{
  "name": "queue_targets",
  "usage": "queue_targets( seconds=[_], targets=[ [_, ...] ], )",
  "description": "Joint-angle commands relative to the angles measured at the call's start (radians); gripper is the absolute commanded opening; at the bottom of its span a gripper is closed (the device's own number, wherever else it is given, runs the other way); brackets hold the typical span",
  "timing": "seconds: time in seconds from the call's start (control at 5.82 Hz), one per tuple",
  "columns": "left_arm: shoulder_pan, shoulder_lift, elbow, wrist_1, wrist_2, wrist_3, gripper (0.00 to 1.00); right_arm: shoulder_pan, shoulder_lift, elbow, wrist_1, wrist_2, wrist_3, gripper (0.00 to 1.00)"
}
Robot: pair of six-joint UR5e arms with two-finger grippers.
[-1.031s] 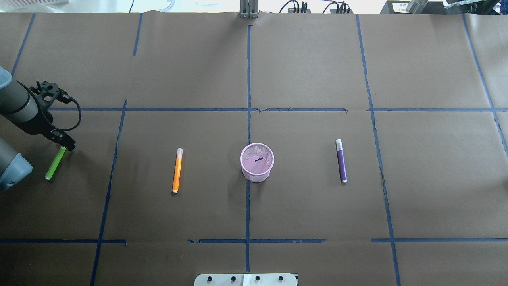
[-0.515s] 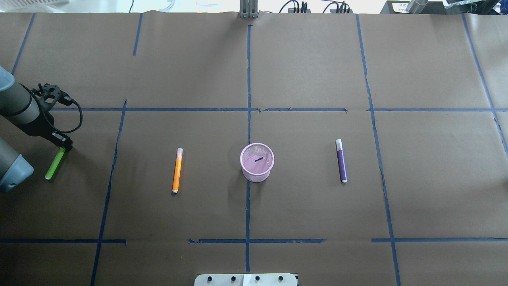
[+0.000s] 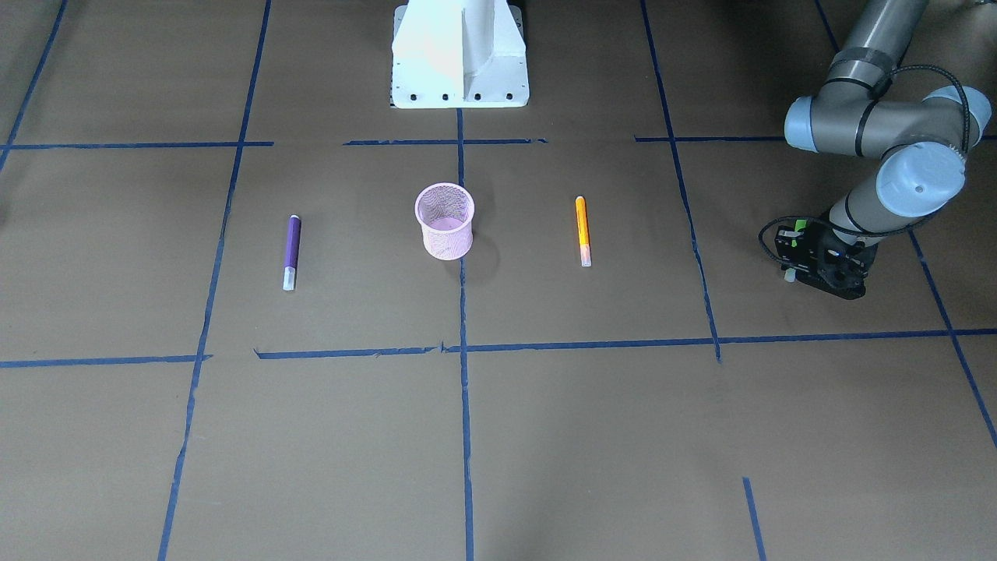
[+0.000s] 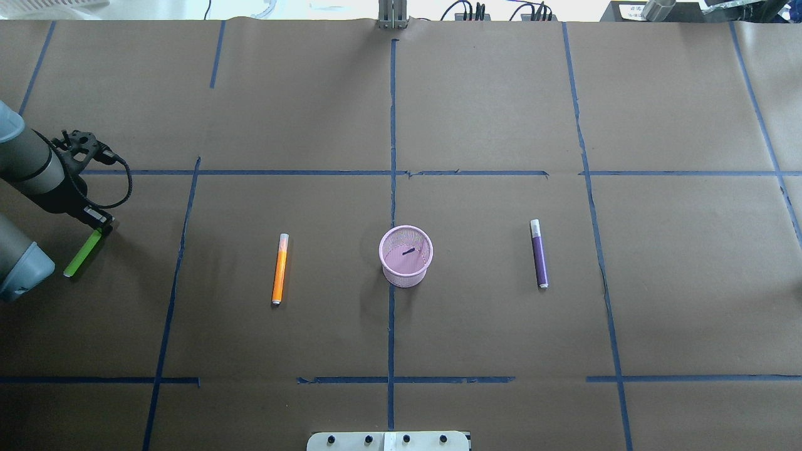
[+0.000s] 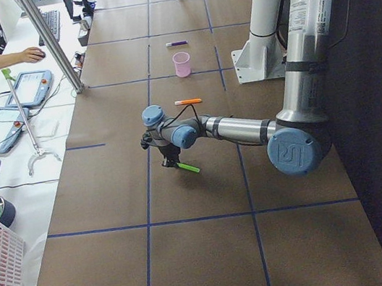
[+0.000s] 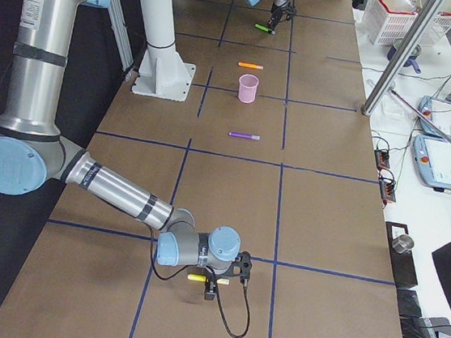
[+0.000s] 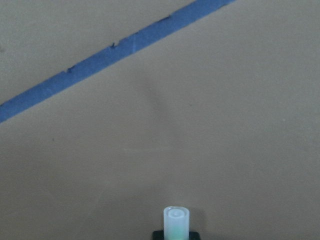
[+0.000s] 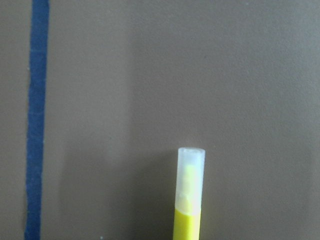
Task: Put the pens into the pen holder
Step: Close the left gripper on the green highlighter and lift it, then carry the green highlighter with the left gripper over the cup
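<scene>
Clamping the green pen (image 4: 80,255) near its pale end, the left gripper (image 4: 99,220) hangs far left, pen slanting back toward the robot, not yet lifted. The holder (image 4: 404,275) stands well to its right, beyond the orange pen (image 4: 280,268). Jaws of the right gripper (image 6: 209,284): wide open.

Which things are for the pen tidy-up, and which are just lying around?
For the job: green pen, orange pen, purple pen, yellow pen, pink pen holder.
Just lying about: red-rimmed basket, two tablets.
</scene>
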Motion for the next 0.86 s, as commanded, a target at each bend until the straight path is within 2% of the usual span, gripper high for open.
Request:
queue_targets(
  seconds=[0.0,0.17,0.34,0.52,0.69],
  targets=[
    [-0.009,0.001,-0.067,0.008,-0.008,0.004,0.01,0.000,0.000,0.000,0.000,0.000,0.000,1.00],
    [-0.053,-0.003,-0.138,0.025,-0.006,0.004,0.00,0.000,0.000,0.000,0.000,0.000,0.000,1.00],
    [-0.090,-0.056,-0.149,0.025,-0.006,0.002,0.00,0.000,0.000,0.000,0.000,0.002,0.000,1.00],
    [-0.098,-0.157,-0.143,0.029,-0.002,-0.021,0.00,0.000,0.000,0.000,0.000,0.002,0.000,1.00],
    [-0.094,-0.275,-0.135,0.032,-0.003,-0.127,0.00,0.000,0.000,0.002,0.000,0.002,0.002,1.00]
  ],
)
